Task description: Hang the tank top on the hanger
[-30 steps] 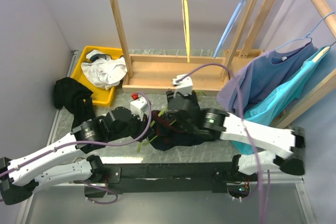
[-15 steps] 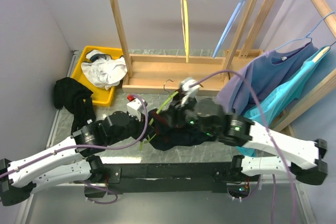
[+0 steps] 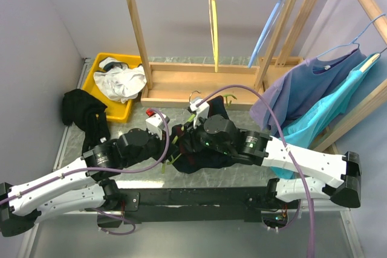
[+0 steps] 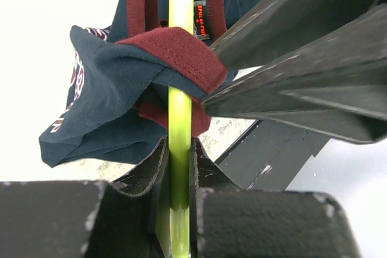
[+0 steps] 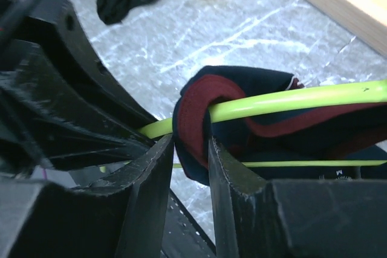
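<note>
The lime-green hanger (image 4: pixel 180 107) runs straight up between the fingers of my left gripper (image 4: pixel 180 144), which is shut on its rod. The dark navy tank top (image 4: pixel 109 83) with dark red trim hangs bunched on that rod, its strap looped over it. My right gripper (image 5: pixel 191 142) has its jaws pressed on the red-trimmed strap (image 5: pixel 196 119) where the hanger (image 5: pixel 302 101) passes through. From above, both grippers (image 3: pixel 172 142) (image 3: pixel 188 130) meet over the tank top (image 3: pixel 208 156) at the table's middle. The hanger's hook (image 3: pixel 193 95) points toward the rack.
A wooden rack (image 3: pixel 205 92) stands behind, carrying a yellow hanger (image 3: pixel 212 22) and a light blue hanger (image 3: pixel 266 28). A yellow bin (image 3: pixel 100 74) with a white garment sits back left, beside a black garment (image 3: pixel 81 110). Purple (image 3: pixel 308 89) and teal (image 3: pixel 329 113) garments hang at right.
The right gripper has swung left, down onto the strap, and its jaws have narrowed around the cloth. The hanger's hook end has come into view. The left gripper has held still on the hanger.
</note>
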You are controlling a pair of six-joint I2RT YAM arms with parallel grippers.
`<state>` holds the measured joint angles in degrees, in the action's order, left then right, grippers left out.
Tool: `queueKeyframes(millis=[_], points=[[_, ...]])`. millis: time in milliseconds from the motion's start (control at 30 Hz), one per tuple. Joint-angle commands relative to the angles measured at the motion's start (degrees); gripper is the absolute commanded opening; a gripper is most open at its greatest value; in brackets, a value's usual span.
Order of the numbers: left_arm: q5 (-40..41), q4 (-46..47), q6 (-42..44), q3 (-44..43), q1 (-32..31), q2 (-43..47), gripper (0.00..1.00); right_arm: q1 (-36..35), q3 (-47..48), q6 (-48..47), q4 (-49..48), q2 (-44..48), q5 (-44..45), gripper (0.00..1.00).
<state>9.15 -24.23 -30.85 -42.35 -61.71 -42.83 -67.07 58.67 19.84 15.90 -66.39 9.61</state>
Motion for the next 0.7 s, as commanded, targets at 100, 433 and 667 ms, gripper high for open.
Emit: queueKeyframes(millis=[100, 433, 667], points=[[1.0, 6.4, -0.2, -1.0, -0.5, 1.7, 0.01, 1.7, 0.0, 0.9, -3.0, 3.6, -0.1, 0.16], [1.2, 7.7, -0.8, 0.2, -0.5, 2.6, 0.01, 1.6, 6.7, 0.7, 2.8, 2.7, 1.5, 0.0], [1.7, 9.8, -1.5, 2.3, -0.5, 2.4, 0.01, 0.4, 15.4, 0.7, 7.4, 3.6, 0.5, 0.0]])
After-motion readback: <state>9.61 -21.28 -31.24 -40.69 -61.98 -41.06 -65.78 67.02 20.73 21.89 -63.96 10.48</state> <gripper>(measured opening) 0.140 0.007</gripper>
